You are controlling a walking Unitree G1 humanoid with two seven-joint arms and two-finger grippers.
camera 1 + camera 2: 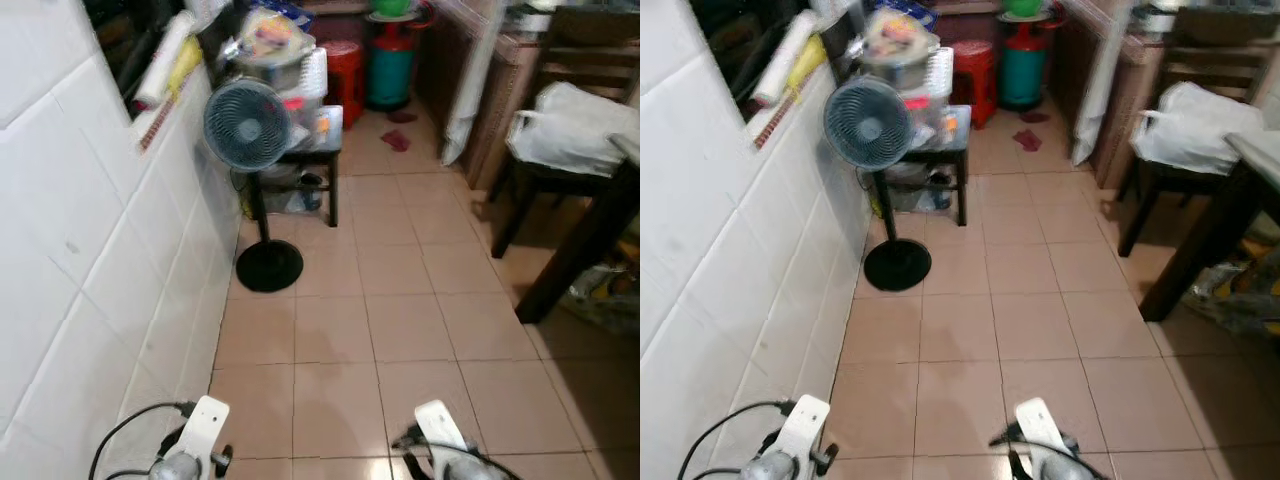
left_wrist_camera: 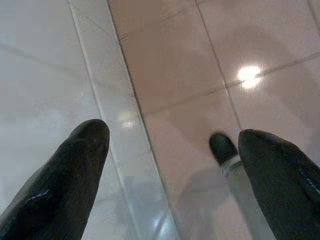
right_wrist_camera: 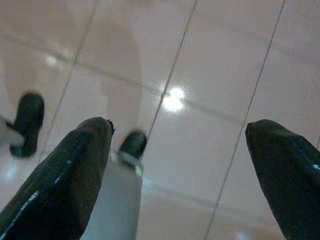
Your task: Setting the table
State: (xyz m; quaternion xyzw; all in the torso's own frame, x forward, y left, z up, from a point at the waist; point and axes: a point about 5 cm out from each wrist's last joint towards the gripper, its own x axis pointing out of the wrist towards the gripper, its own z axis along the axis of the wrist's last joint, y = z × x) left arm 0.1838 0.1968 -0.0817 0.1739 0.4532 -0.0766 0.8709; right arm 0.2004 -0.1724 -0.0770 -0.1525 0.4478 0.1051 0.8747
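Observation:
A dark wooden table [image 1: 612, 205] juts in at the right edge, and only its corner and one leg are visible. Beside it stands a dark chair [image 1: 560, 60] with a white plastic bag [image 1: 570, 125] on its seat. Both of my arms hang low, the left arm [image 1: 200, 435] by the white tiled wall and the right arm [image 1: 445, 440] over the floor. My left gripper [image 2: 172, 135] is open over the foot of the wall, holding nothing. My right gripper [image 3: 179, 129] is open above the floor tiles, also with nothing in it.
A standing fan [image 1: 248, 128] and a small black stand [image 1: 315, 160] piled with a pot, food packets and a plastic box line the left wall. A red stool [image 1: 345, 75] and a green gas cylinder [image 1: 388, 65] stand at the far end. Pink floor tiles [image 1: 400, 330] run down the middle.

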